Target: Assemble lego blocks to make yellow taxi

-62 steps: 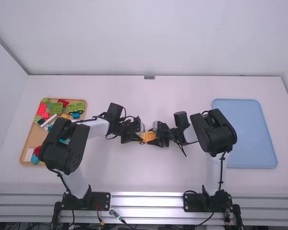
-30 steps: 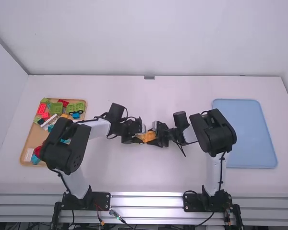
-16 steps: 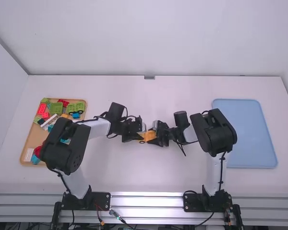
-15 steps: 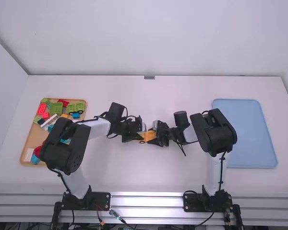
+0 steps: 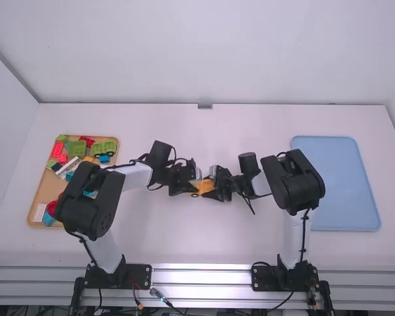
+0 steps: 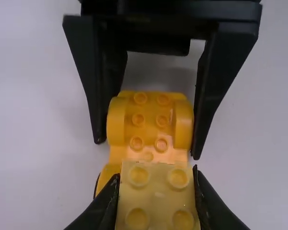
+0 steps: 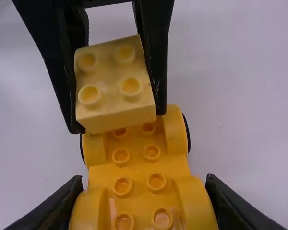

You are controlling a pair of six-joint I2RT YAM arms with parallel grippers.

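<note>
Mid-table, my left gripper and my right gripper face each other across the orange-yellow car base. In the left wrist view my left gripper is shut on a pale yellow two-by-two block, studs showing, in front of the car base. In the right wrist view my right gripper is shut on the car base at its near wheel arches. There the yellow block is slightly tilted over the base's far end; whether they touch I cannot tell.
A wooden tray with red, green, blue and other loose pieces lies at the left, partly behind the left arm. At the right, a light blue tray lies beyond the right arm.
Near the car base, my left gripper has shifted very slightly; its block covers the base's left end a little differently. My right gripper keeps nearly the same place.
</note>
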